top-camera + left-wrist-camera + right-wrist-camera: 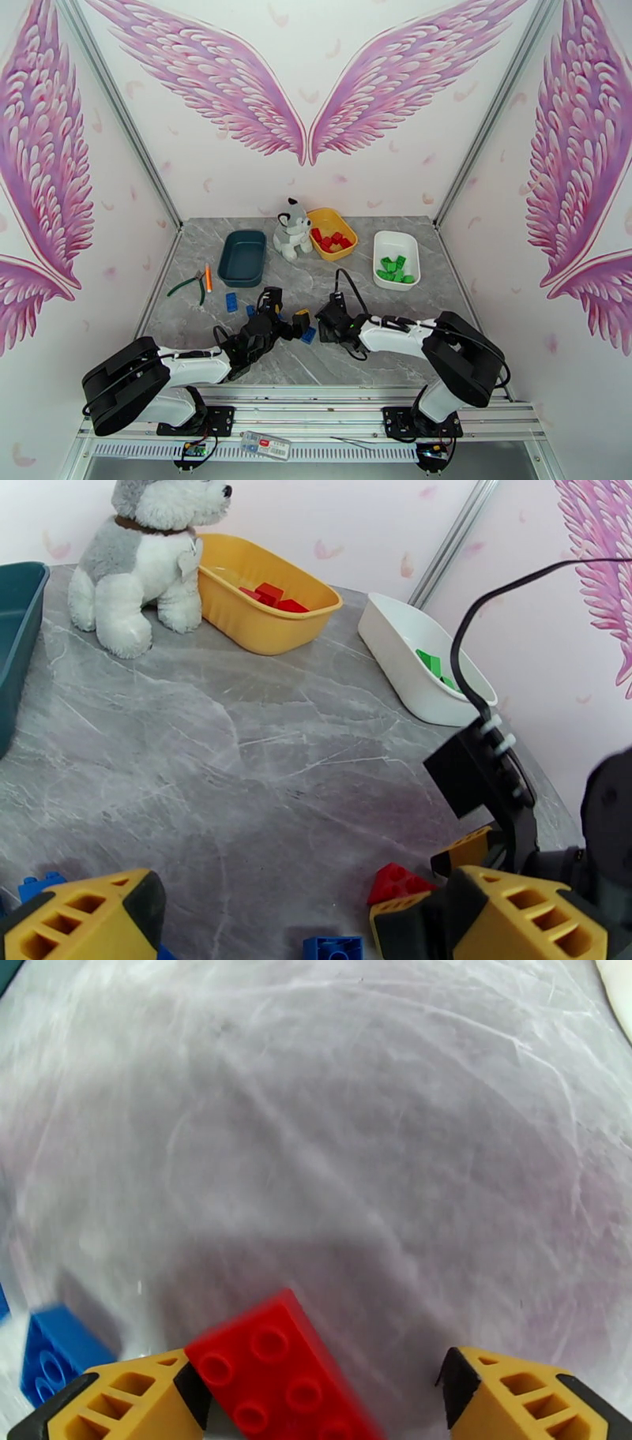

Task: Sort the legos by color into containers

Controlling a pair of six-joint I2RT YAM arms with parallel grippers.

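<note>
At lower centre of the right wrist view, the red lego (272,1370) lies diagonally between the right gripper's (324,1390) parted jaws, touching the frame-left finger (134,1394).

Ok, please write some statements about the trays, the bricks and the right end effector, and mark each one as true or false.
1. The yellow tray holds red bricks. True.
2. The white tray holds blue bricks. False: it holds green bricks.
3. The plush husky stands between the teal tray and the yellow tray. True.
4. All blue bricks are sorted into the teal tray. False: blue bricks lie on the table in front of it.
5. The right end effector is shut on a green brick. False: it is open, with a red brick between its fingers, touching one finger and apart from the other.
</note>
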